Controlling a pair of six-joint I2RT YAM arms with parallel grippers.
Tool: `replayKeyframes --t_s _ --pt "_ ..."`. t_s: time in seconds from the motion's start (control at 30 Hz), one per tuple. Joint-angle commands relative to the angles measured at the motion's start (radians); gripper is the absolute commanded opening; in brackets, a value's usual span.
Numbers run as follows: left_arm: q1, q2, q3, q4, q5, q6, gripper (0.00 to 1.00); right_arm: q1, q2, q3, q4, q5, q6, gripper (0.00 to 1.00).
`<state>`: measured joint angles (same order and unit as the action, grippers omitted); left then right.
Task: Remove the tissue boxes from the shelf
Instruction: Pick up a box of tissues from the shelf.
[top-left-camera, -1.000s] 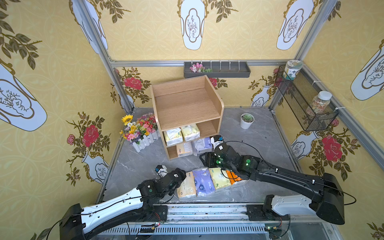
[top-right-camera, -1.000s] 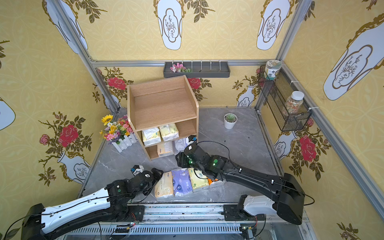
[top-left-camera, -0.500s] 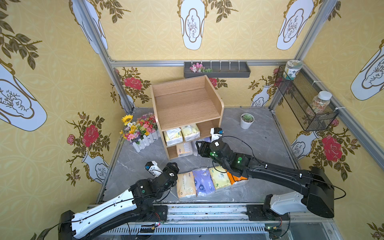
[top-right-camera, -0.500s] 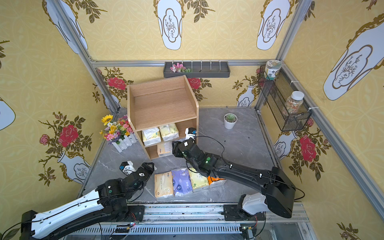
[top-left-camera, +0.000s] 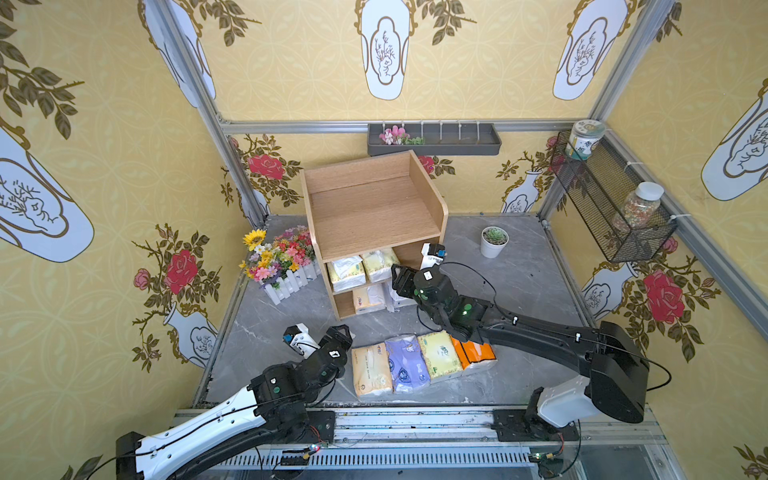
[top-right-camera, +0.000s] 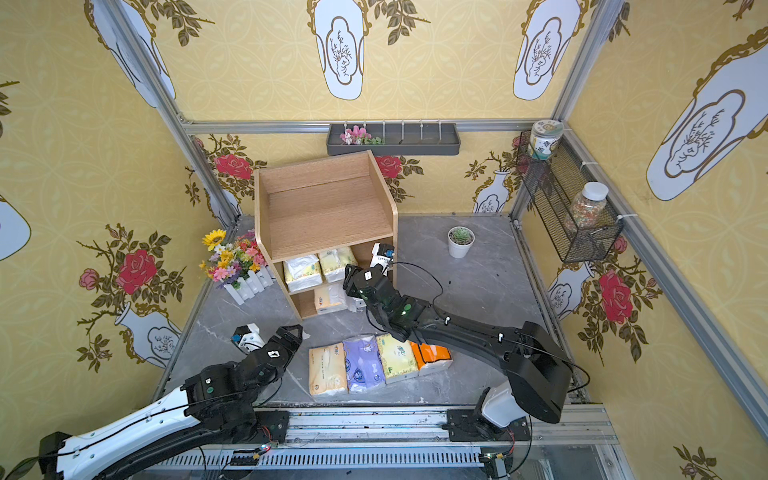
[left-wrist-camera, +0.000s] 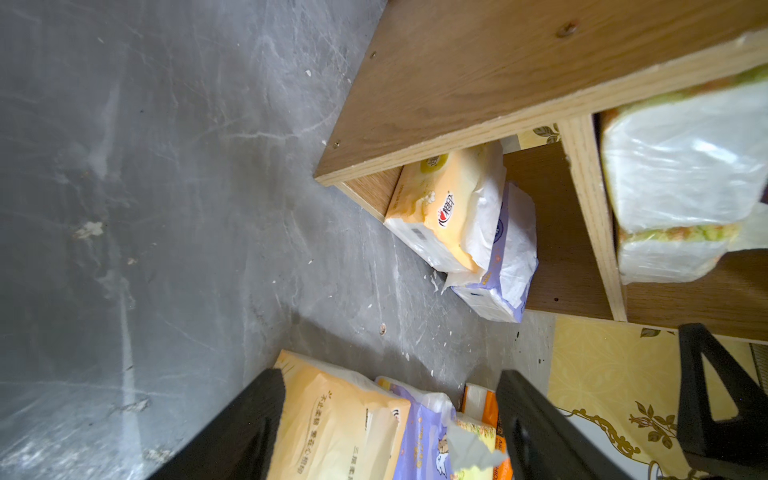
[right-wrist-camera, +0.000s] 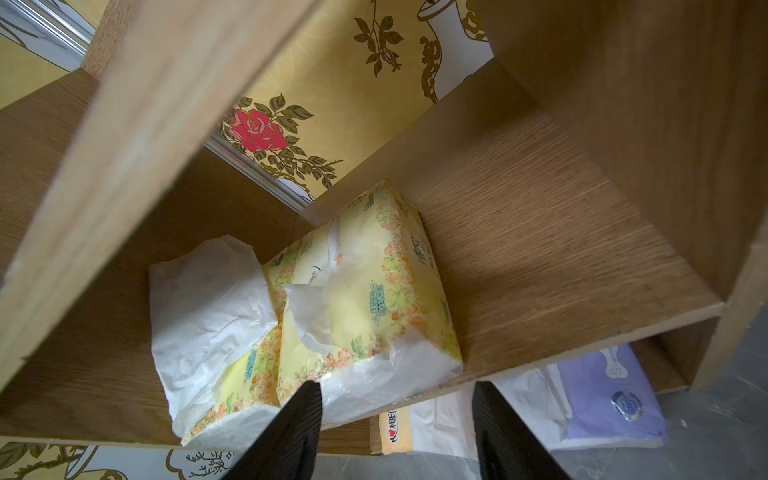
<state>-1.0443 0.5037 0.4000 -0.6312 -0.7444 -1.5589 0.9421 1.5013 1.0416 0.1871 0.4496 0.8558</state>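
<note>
Four tissue packs sit in the wooden shelf. Two pale yellow packs lie side by side on the middle tier, touching, with white tissue showing at their tops. On the bottom tier a cream pack lies against a lavender pack. Four more packs lie in a row on the grey worktop in front of the shelf, touching side to side: a cream one, a lavender one, a yellow one and an orange one.

The right claw hangs at the front edge of the middle tier, just before one of the yellow packs, its jaws apart and empty. The left claw hovers over the worktop just beside the cream end of the row, jaws apart, holding nothing.

A bunch of flowers stands beside the shelf on the left arm's side, and a small potted plant on the other. A dark wall tray hangs behind the shelf. A wire basket on the side wall holds two jars.
</note>
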Motion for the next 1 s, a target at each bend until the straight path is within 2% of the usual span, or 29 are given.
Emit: replayKeyframes --t_s 0.0,0.3,0.83,0.97 --pt "0.001 -0.010 -0.009 -0.021 -0.018 -0.015 0.86 0.000 0.022 0.020 0.071 0.024 -0.010 0.62" --pt "0.000 -0.041 -0.007 -0.044 -0.025 -0.015 0.86 0.000 0.104 0.045 0.122 0.066 -0.003 0.60" --pt "0.000 -0.047 0.005 -0.065 -0.032 -0.011 0.85 -0.022 0.175 0.077 0.153 0.036 -0.011 0.56" --pt "0.000 -0.049 0.008 -0.068 -0.035 -0.012 0.85 -0.024 0.190 0.083 0.156 0.026 -0.007 0.52"
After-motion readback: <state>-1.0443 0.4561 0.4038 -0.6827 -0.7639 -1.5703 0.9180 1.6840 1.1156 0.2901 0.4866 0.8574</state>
